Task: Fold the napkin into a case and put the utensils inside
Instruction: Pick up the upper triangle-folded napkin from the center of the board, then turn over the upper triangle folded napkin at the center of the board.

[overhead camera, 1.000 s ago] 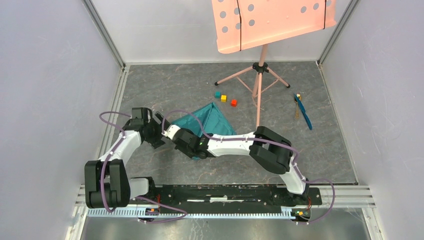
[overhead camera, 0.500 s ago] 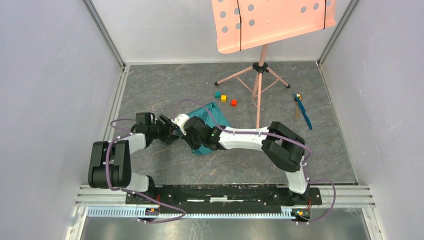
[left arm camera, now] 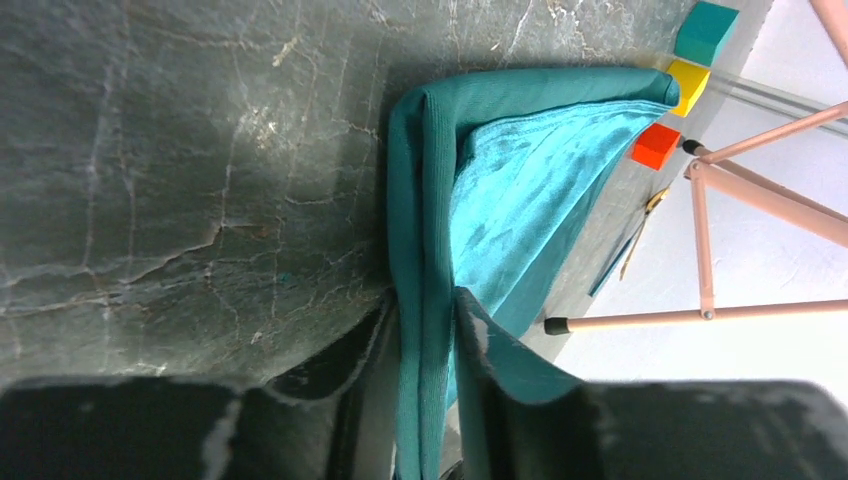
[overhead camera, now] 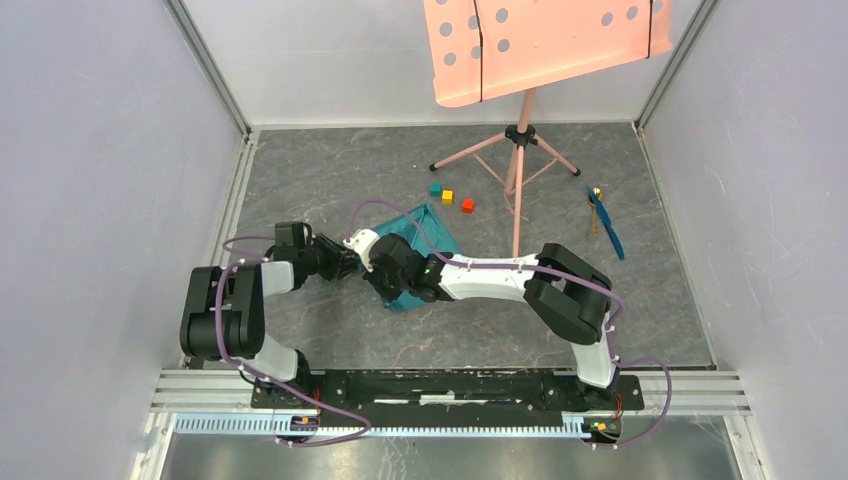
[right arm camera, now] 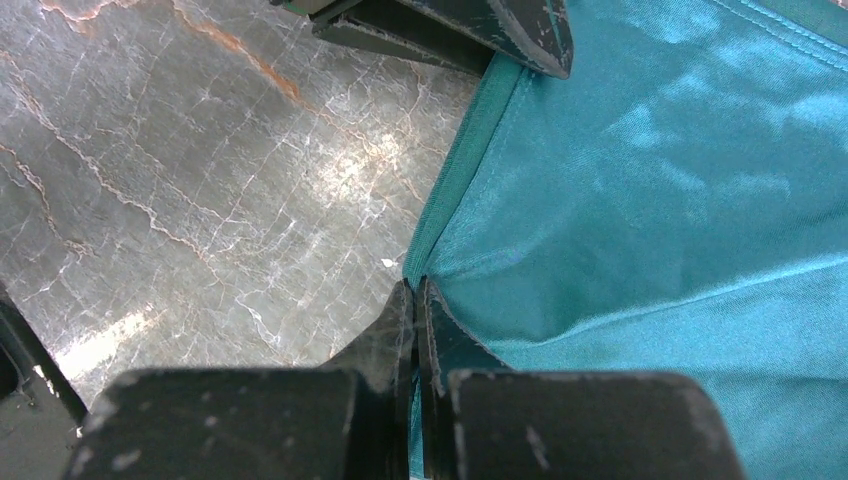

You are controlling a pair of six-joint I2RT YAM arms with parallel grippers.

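The teal-green napkin (overhead camera: 428, 232) lies partly folded on the grey floor, its left part under my right arm. In the left wrist view its doubled edge (left arm camera: 425, 200) runs up between my left gripper's (left arm camera: 425, 330) fingers, which press it from both sides. My right gripper (right arm camera: 418, 295) is shut on the napkin's (right arm camera: 650, 200) edge further along. From above, the left gripper (overhead camera: 352, 265) and right gripper (overhead camera: 385, 290) meet at the cloth's left side. The utensils lie far right: a blue piece (overhead camera: 608, 232) and a golden spoon (overhead camera: 595, 203).
Three small cubes, teal (overhead camera: 436, 187), yellow (overhead camera: 447, 196) and orange-red (overhead camera: 467, 206), sit just beyond the napkin. A pink music stand (overhead camera: 517, 165) rises behind them on tripod legs. Grey walls close in the floor on the left, right and back.
My left gripper has swung right to the napkin's edge and closed onto it. The right arm moved right and toward the back earlier and has held still since.
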